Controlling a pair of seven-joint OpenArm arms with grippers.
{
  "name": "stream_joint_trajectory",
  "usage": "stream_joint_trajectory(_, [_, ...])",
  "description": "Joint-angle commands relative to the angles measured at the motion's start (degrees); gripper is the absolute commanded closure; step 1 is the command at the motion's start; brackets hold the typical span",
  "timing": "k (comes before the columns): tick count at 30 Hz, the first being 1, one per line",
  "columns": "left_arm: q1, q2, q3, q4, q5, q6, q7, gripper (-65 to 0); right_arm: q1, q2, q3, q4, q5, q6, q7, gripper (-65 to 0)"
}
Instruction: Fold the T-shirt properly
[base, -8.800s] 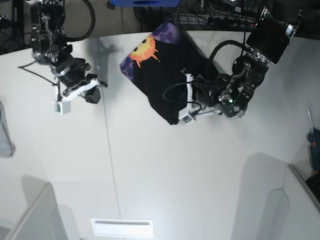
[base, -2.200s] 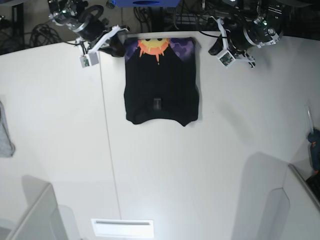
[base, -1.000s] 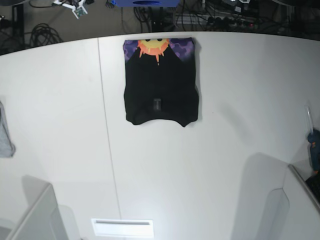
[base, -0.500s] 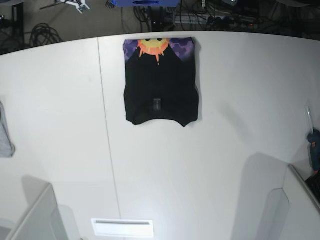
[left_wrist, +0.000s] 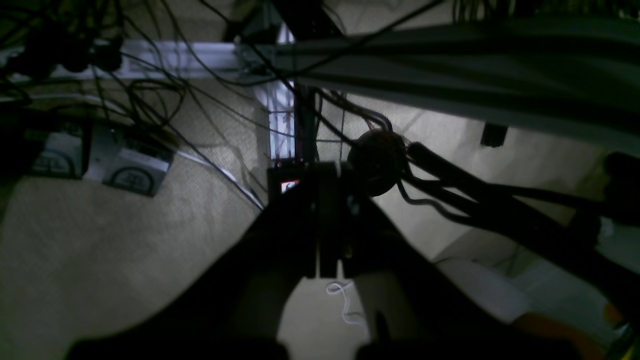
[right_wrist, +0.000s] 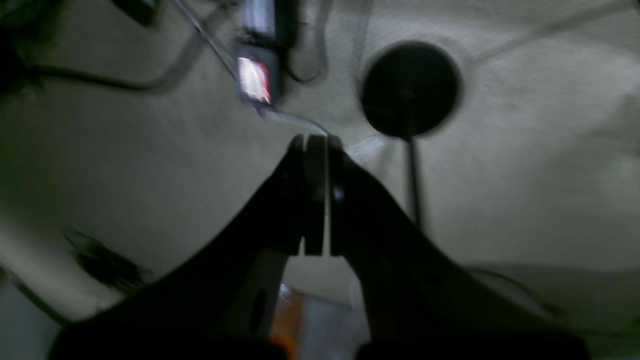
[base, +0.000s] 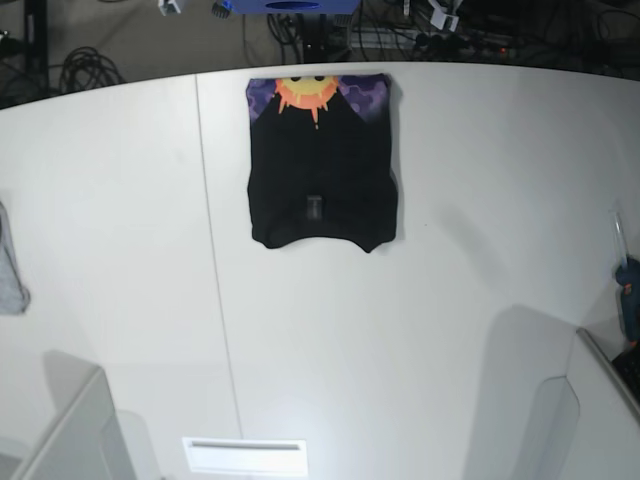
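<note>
Pointing away from the work, your left tool (left_wrist: 327, 260) shows narrow, its two dark fingers pressed together with nothing between them, aimed at carpet and hanging cables beyond the desk edge. Your right tool (right_wrist: 315, 245) is the same: pinched to a thin slit, empty, over blurred floor. In my judgement both are still moving, but clear of the work, because no grip is needed now.

Outward from them, in the base view, the T-shirt (base: 322, 165) lies flat at 12 o'clock on the white desk (base: 420, 330), touching the far edge. It forms a compact black rectangle, with the sun face and purple patches along its far side, so the fold looks finished to me.

Count: two tools, one T-shirt, one small grey cloth (base: 8, 275) at 9 o'clock, well apart.
</note>
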Motion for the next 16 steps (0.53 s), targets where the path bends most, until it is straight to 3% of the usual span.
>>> stream_joint_trajectory(1, [1.0,-0.4,0.0,0.0,2.5,-0.9,0.3,0.0,0.3,0.1,0.0,-2.0,0.1,0.4,2.7,0.0])
stream_joint_trajectory(3, [0.8,-0.4,-0.1,-0.1,7.3,2.3,0.7,0.0,1.7,-1.6,0.1,-4.4,0.1,0.3,6.4,0.0])
stream_joint_trajectory(7, [0.7,-0.2,-0.5,-0.2,12.4,8.7,0.3,0.0,3.2,-5.3,0.3,-4.6,0.1,0.3,5.0,0.0])
stream_joint_trajectory(11, [0.7,-0.2,-0.7,0.2,12.3,11.1,0.1,0.0,3.5,-7.2,0.2,-4.6,0.1,0.3,5.4,0.0])
stream_joint_trajectory(16, [-0.3,-0.2,-0.6,0.2,12.3,13.5,0.1,0.0,3.5,-6.7,0.6,-4.6,0.2,0.3,5.4,0.0])
